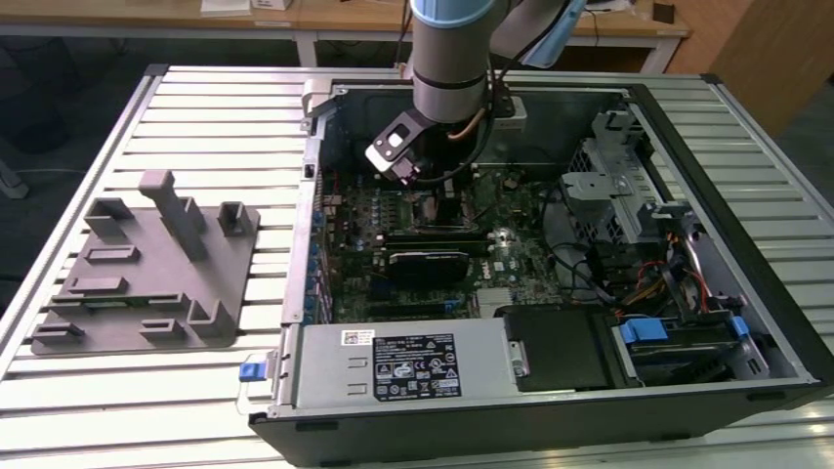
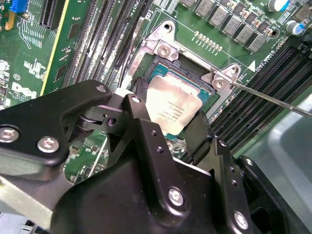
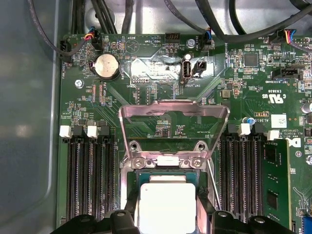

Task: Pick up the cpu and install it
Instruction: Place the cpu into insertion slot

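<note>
The cpu (image 2: 174,108), a flat silver square with a thin pale rim, sits at the open motherboard socket (image 2: 163,66), held between the two black fingers (image 2: 140,95). My gripper (image 2: 170,116) is shut on it, one finger on each side. The first wrist view shows the cpu (image 3: 165,204) just below the socket's raised metal load plate (image 3: 173,111), with the gripper (image 3: 168,220) around it. From the exterior view the gripper (image 1: 420,179) reaches down into the computer case over the board, and the arm hides the chip.
The socket's thin lever rod (image 2: 273,100) sticks out beside the socket. Memory slots (image 3: 90,180) flank it on both sides. The case wall (image 1: 678,127), drive cage (image 1: 626,186) and power supply (image 1: 404,363) ring the board. A grey plastic fixture (image 1: 144,278) lies on the slatted table at the exterior view's left.
</note>
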### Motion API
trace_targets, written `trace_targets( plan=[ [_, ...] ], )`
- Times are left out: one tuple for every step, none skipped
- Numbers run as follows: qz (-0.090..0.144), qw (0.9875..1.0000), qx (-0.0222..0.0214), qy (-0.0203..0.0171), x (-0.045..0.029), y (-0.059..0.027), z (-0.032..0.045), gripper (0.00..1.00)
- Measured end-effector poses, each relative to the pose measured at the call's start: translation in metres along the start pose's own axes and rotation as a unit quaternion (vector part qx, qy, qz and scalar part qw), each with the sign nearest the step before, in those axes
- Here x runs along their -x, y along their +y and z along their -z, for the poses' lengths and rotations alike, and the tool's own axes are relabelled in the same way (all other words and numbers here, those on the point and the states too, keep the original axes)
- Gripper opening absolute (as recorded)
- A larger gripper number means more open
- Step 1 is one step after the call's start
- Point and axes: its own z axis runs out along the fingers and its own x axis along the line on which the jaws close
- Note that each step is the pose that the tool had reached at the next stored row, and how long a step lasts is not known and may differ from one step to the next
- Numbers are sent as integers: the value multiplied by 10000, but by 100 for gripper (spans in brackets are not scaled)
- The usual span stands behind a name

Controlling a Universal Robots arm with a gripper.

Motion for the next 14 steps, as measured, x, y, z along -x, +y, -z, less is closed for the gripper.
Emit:
trace_targets(
  plan=[
    [0,10000,0,0,0,0,-1,54],
    [0,10000,0,0,0,0,-1,54],
    [0,10000,0,0,0,0,-2,54],
    [-1,10000,1,1,0,-1,-3,54],
    [0,10000,1,1,0,-1,-3,54],
    [0,10000,1,1,0,-2,-3,54],
    [0,10000,1,1,-1,-3,-3,54],
    [0,10000,1,2,-1,-3,-3,54],
    [0,10000,1,2,-1,-3,-3,54],
    [0,10000,1,2,0,-3,-3,54],
    [-1,10000,1,2,0,-3,-3,54],
    [-1,10000,1,2,-1,-3,-3,54],
    [0,10000,1,1,0,-3,-3,54],
    [-1,10000,1,1,0,-3,-3,54]
  ],
)
